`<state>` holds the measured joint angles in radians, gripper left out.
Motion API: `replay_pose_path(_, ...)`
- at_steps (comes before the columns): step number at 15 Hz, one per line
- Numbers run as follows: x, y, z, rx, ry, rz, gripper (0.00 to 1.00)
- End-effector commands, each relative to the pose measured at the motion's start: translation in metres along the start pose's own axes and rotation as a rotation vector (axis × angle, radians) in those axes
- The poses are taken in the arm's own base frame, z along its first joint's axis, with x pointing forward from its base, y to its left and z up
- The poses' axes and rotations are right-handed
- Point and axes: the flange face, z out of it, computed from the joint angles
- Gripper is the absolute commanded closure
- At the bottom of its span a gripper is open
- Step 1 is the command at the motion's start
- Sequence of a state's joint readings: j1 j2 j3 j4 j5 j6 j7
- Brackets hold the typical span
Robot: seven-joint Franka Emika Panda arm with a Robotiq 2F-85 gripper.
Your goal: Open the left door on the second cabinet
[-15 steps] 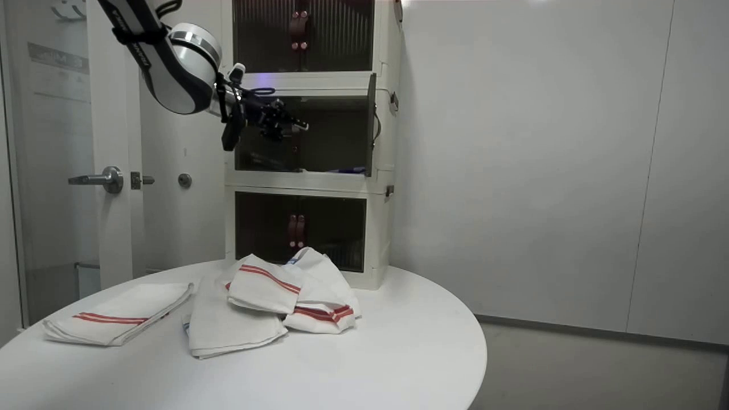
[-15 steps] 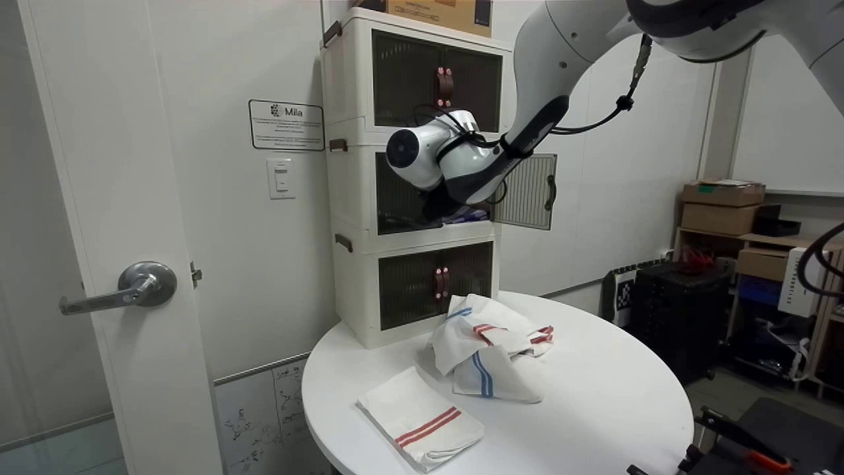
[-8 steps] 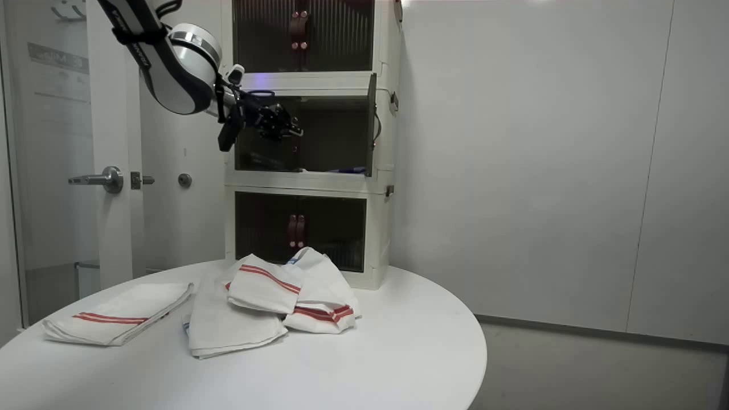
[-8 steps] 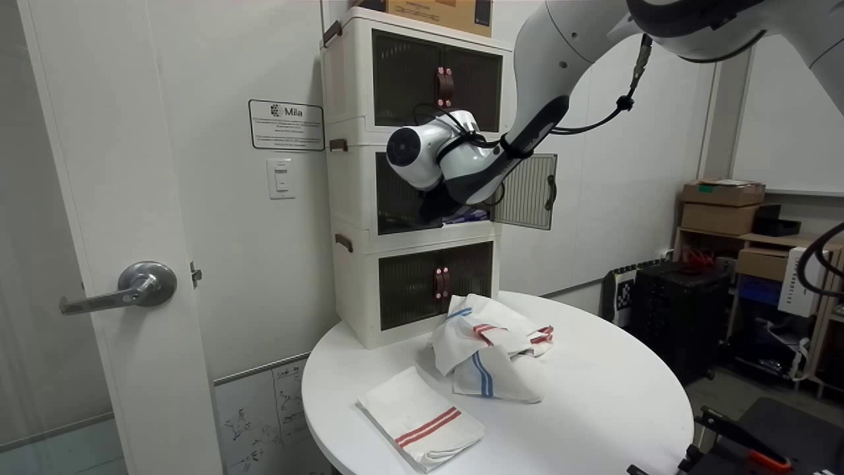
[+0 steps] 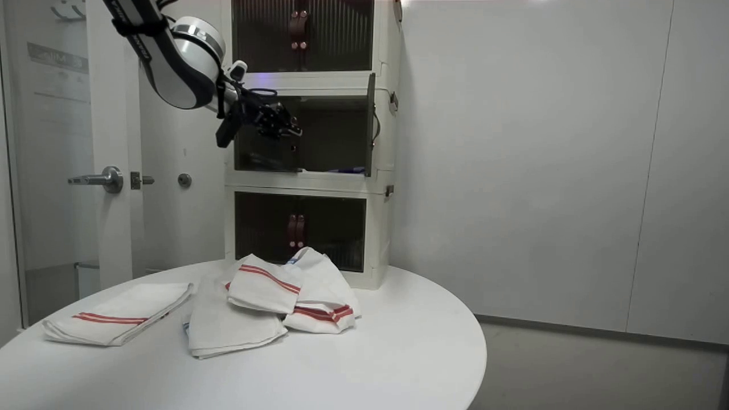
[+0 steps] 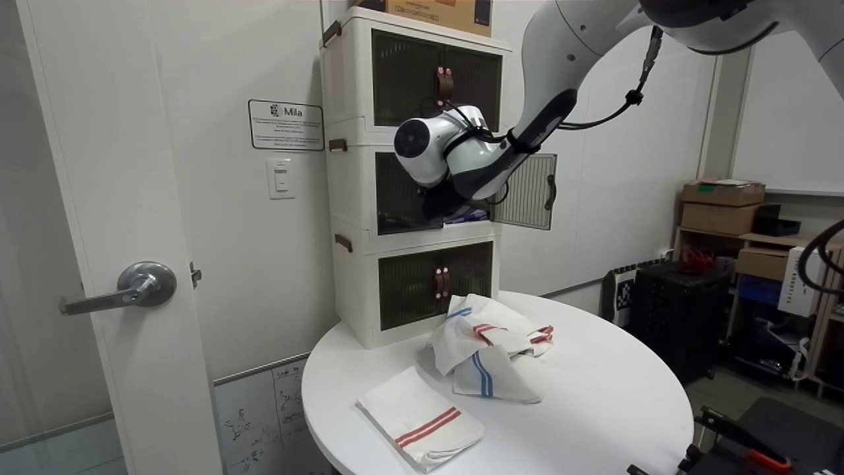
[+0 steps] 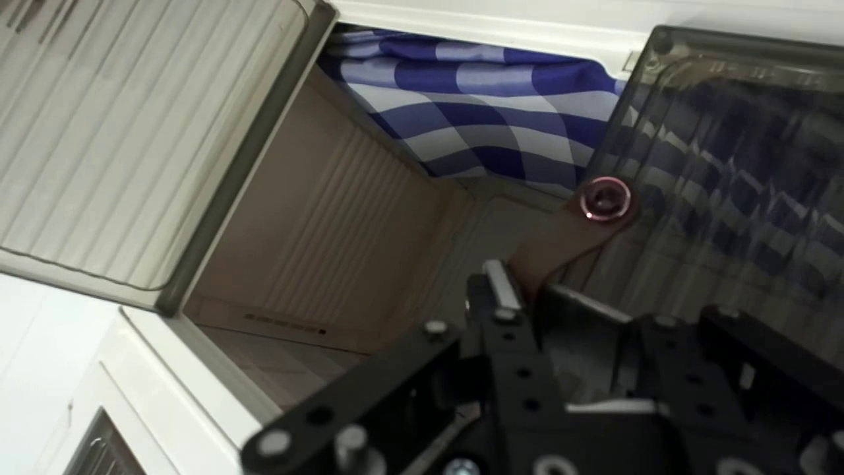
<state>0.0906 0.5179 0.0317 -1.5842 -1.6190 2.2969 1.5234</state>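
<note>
Left door [image 7: 738, 198] is covering the left half of the front of the second cabinet [image 6: 348, 188], middle unit in a stack of three. Pane is lying about flush with that front; whether slightly ajar, cannot tell. Gripper [image 7: 526, 284] is clamping the reddish-brown strap handle [image 7: 568, 239] of this door, at the middle of the second cabinet's front; wrist view is showing the strap running in between the fingertips. Right-hand door [image 6: 525, 191] is standing swung outward at the second cabinet's right side. Checked blue-and-white cloth [image 7: 481, 105] is lying inside the second cabinet, at its bottom, partly showing through the left pane. Arm [image 6: 550, 72] is reaching across in front of the second cabinet. Top cabinet [image 6: 341, 79] is resting directly on it, bottom cabinet [image 6: 354, 287] directly beneath; both are standing with doors closed. White round table [image 6: 613, 369] is carrying the stack. Heap of striped towels [image 6: 475, 356] is lying below and in front of the second cabinet; folded towel [image 6: 415, 415] is lying below it too, to the front left.
</note>
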Motion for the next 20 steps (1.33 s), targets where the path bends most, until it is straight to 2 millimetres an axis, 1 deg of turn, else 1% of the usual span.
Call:
replay_pose_path(1, -0.01, 0.011, -0.02, 0.028, -0.049, 0.015, 0.92)
replay_pose_path(3, -0.014, 0.008, -0.031, 0.044, -0.066, 0.016, 0.93)
replay_pose_path(6, -0.017, 0.01, -0.042, 0.05, -0.076, 0.021, 0.93)
replay_pose_path(15, -0.022, 0.007, -0.062, 0.078, -0.083, -0.001, 0.92)
replay_pose_path(20, -0.027, 0.0, -0.079, 0.093, -0.086, -0.009, 0.92)
